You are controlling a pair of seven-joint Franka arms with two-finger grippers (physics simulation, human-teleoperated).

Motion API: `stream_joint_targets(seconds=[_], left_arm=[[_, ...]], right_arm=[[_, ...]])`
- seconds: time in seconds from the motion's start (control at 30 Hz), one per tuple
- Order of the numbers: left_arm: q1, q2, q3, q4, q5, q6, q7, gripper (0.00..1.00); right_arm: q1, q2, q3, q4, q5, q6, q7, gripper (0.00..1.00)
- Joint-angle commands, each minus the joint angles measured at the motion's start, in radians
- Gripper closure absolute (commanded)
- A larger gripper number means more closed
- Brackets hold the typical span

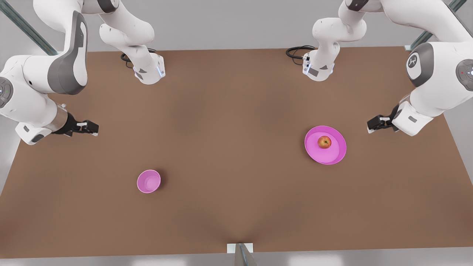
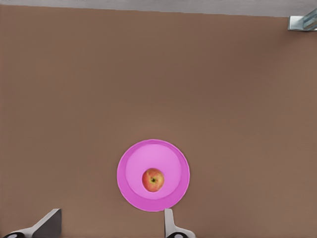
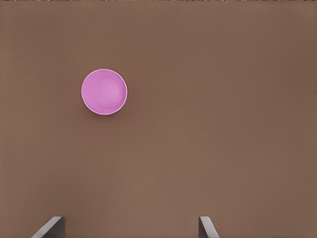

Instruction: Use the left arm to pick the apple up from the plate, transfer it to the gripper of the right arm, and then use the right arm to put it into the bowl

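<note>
A small red apple [image 1: 324,142] [image 2: 153,180] rests on the wide magenta plate [image 1: 334,155] [image 2: 133,158] at the front view's right. My left gripper [image 1: 373,123] [image 2: 111,220] hovers high above the table just to the right of the plate, open and holding nothing. The small deep pink bowl [image 1: 149,181] [image 3: 104,92] stands at the front view's lower left. My right gripper [image 1: 92,128] [image 3: 130,225] hangs open and holding nothing at the far left, well apart from the bowl.
The brown table [image 1: 236,111] stretches between plate and bowl. Both arm bases [image 1: 149,72] [image 1: 317,68] with black cables stand at the far edge. A metal bracket [image 1: 240,251] sits at the near edge.
</note>
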Motion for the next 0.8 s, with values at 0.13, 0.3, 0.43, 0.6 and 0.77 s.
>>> stream_joint_targets(seconds=[0.13,0.3,0.43,0.6,0.77], left_arm=[[-0.102,0.053,-0.003,-0.116,-0.018,0.139,-0.092,0.00],[-0.164,-0.071,-0.005,-0.707,-0.044,0.714,-0.158,0.00],[-0.155,-0.051,-0.003,-0.857,-0.044,0.915,-0.157,0.00],[-0.139,-0.044,0.000,-0.924,-0.044,0.968,-0.143,0.00],[-0.093,-0.051,0.001,-0.981,-0.042,0.980,-0.066,0.00]], right_arm=[[0.002,0.003,0.001,0.001,0.000,0.026,-0.016,0.00],[0.002,0.002,0.001,0.001,0.000,0.026,-0.018,0.00],[0.002,0.002,0.001,0.001,0.000,0.026,-0.019,0.00],[0.006,0.002,0.004,0.003,-0.001,0.026,-0.018,0.00],[0.005,0.002,0.004,0.004,-0.001,0.023,-0.021,0.00]])
